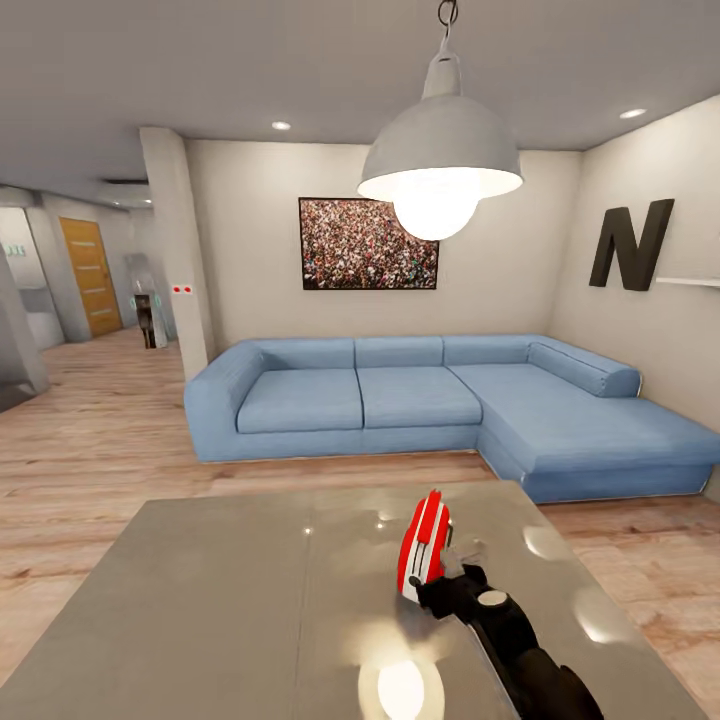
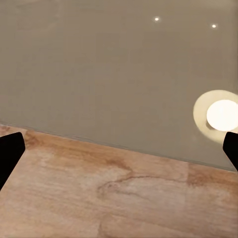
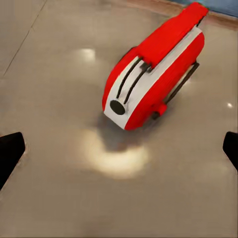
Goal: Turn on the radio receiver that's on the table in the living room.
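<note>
Radio receiver [image 1: 424, 545] on the table [image 1: 220, 590], just past your wide-open, empty right gripper [image 3: 119, 148]; left gripper [image 2: 119, 148] open too.

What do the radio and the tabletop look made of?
Radio: likely glossy red plastic with a white or silver band; the sign is its smooth moulded curves and soft sheen. Table: grey polished top, perhaps glass or lacquer; it mirrors the lamp and the ceiling spots.

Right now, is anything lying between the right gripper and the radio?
No. In the right wrist view, the stretch from the right gripper to the radio receiver is bare glossy table, showing a lamp reflection and the radio's shadow.
</note>
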Robot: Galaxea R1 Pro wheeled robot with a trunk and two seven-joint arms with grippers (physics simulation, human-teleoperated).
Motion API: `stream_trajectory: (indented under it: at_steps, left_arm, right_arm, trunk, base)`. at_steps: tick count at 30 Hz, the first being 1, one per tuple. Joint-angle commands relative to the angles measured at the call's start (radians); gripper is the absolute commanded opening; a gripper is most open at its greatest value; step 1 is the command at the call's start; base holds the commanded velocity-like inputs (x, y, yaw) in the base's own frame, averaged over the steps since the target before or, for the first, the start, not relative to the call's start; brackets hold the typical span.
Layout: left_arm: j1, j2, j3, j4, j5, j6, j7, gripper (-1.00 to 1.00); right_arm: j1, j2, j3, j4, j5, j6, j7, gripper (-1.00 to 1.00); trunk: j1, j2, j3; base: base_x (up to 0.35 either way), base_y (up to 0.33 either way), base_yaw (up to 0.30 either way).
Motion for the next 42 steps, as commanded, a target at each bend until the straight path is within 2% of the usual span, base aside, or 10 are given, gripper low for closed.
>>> stream_trajectory:
  at_steps: [1, 4, 9, 14, 15, 17, 22, 29, 39, 42]
  left_arm:
    - [0.000, 0.000, 0.000, 0.000, 0.000, 0.000, 0.000, 1.00]
    - [0.000, 0.000, 0.000, 0.000, 0.000, 0.000, 0.000, 1.00]
    - [0.000, 0.002, 0.001, 0.000, 0.001, -0.001, 0.000, 1.00]
    - [0.000, 0.002, 0.001, 0.001, 0.001, -0.017, 0.000, 1.00]
    - [-0.001, 0.001, 0.002, 0.001, 0.000, -0.021, 0.000, 1.00]
    - [0.000, 0.000, 0.002, 0.001, -0.001, -0.023, 0.000, 1.00]
    - [0.000, 0.005, 0.002, 0.002, -0.001, -0.024, -0.001, 1.00]
    - [0.000, 0.005, 0.002, 0.003, -0.003, -0.025, -0.002, 1.00]
    - [0.000, 0.006, 0.002, 0.003, -0.005, -0.022, 0.000, 1.00]
    - [0.000, 0.006, 0.002, 0.003, -0.005, -0.023, 0.000, 1.00]
  right_arm:
    - [-0.025, 0.012, 0.007, -0.057, -0.002, 0.043, 0.000, 1.00]
    - [-0.063, 0.021, 0.009, -0.077, -0.003, 0.061, 0.000, 1.00]
    - [-0.169, 0.071, 0.010, -0.085, -0.005, 0.175, 0.001, 1.00]
    - [-0.290, 0.082, 0.000, -0.062, -0.038, 0.210, 0.000, 1.00]
    - [-0.334, 0.083, -0.020, -0.025, -0.051, 0.229, 0.000, 1.00]
    - [-0.439, 0.084, -0.083, 0.156, -0.064, 0.253, 0.002, 1.00]
    - [-0.556, 0.081, -0.124, 0.403, -0.064, 0.255, 0.003, 1.00]
    - [-0.574, 0.079, -0.177, 0.433, -0.064, 0.255, -0.010, 1.00]
    - [-0.575, 0.080, -0.192, 0.433, -0.060, 0.253, -0.008, 1.00]
    - [-0.575, 0.079, -0.192, 0.433, -0.060, 0.217, -0.007, 1.00]
  trunk:
    - [0.000, 0.000, 0.000]
    - [0.000, 0.000, 0.000]
    - [0.000, 0.000, 0.000]
    - [0.000, 0.000, 0.000]
    - [0.000, 0.000, 0.000]
    - [0.000, 0.000, 0.000]
    - [0.000, 0.000, 0.000]
    - [0.000, 0.000, 0.000]
    - [0.000, 0.000, 0.000]
    - [0.000, 0.000, 0.000]
  base:
    - [0.000, 0.000, 0.000]
    - [0.000, 0.000, 0.000]
    - [0.000, 0.000, 0.000]
    - [0.000, 0.000, 0.000]
    - [0.000, 0.000, 0.000]
    - [0.000, 0.000, 0.000]
    - [0.000, 0.000, 0.000]
    - [0.000, 0.000, 0.000]
    - [0.174, 0.065, 0.000]
    - [0.117, 0.041, 0.000]
